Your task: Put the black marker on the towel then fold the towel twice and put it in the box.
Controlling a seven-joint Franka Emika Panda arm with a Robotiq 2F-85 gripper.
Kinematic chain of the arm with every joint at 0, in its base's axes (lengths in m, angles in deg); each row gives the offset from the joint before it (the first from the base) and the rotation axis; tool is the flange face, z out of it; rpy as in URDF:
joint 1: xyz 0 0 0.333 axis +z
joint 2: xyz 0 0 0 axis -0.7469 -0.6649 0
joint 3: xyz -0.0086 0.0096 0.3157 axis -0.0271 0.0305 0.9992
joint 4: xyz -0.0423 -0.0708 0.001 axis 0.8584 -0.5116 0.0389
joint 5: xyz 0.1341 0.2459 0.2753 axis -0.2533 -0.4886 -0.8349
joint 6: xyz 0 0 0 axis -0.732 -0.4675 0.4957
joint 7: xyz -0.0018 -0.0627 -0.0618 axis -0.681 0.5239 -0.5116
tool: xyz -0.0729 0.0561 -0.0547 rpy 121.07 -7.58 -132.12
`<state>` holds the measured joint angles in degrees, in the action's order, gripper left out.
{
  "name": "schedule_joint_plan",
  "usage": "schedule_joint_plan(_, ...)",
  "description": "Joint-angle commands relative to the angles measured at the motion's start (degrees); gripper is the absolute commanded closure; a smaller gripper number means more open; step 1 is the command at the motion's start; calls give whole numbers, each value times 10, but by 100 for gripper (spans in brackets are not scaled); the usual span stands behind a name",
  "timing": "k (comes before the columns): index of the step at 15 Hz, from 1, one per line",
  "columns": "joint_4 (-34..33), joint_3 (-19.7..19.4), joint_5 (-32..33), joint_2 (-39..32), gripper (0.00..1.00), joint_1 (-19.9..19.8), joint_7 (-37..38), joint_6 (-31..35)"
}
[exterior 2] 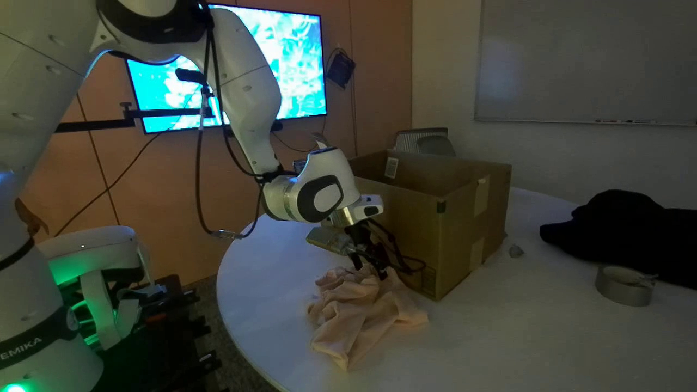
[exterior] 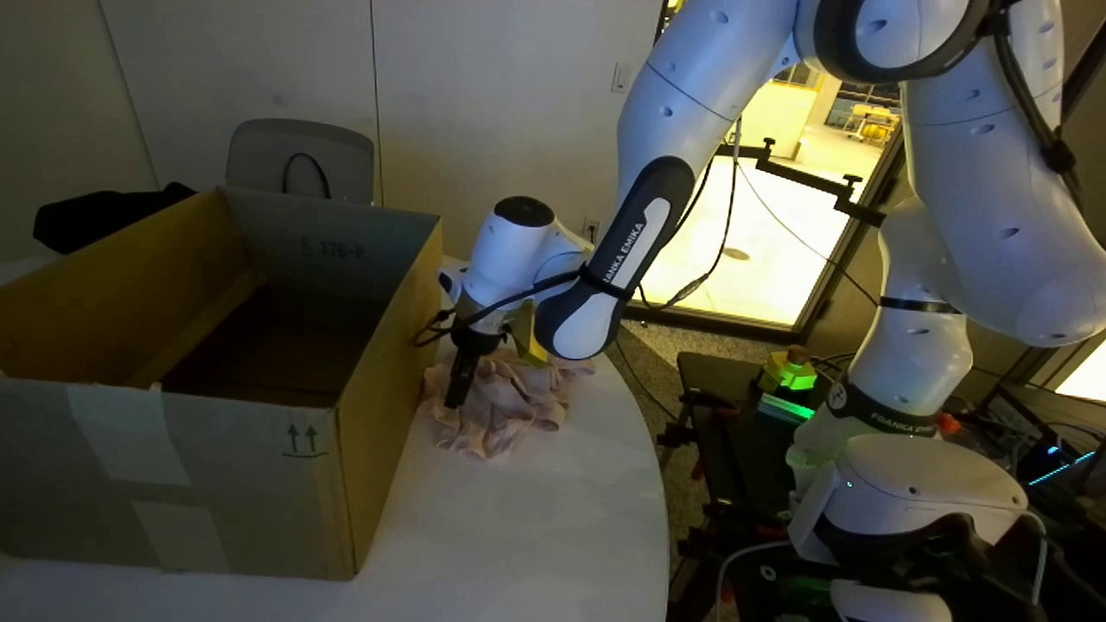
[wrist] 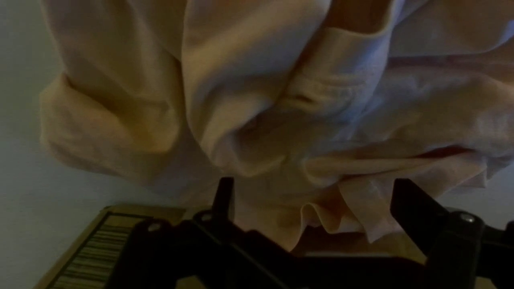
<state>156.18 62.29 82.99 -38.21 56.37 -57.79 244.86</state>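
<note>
A white table with a curved edge bears the large cardboard box, upright and open at the top. A heap of black fabric lies on it too, near the box. The pink towel lies crumpled just beside the box; whether they touch cannot be told. Over the towel the gripper points down, released, its two fingers spread wide, cloth showing in the gap. A grey roll of tape rests near the black fabric.
</note>
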Motion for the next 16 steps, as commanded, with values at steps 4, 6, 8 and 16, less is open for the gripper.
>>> schedule_joint_plan(4, -46, 30, -34, -50, 0, -44, -45, 13)
schedule_joint_plan(6, -56, 36, -38, -62, 0, -53, -54, 12)
schedule_joint_plan(8, -65, 44, -40, -69, 0, -62, -61, 7)
schedule_joint_plan(16, -48, 42, -33, -48, 64, -68, -83, -15)
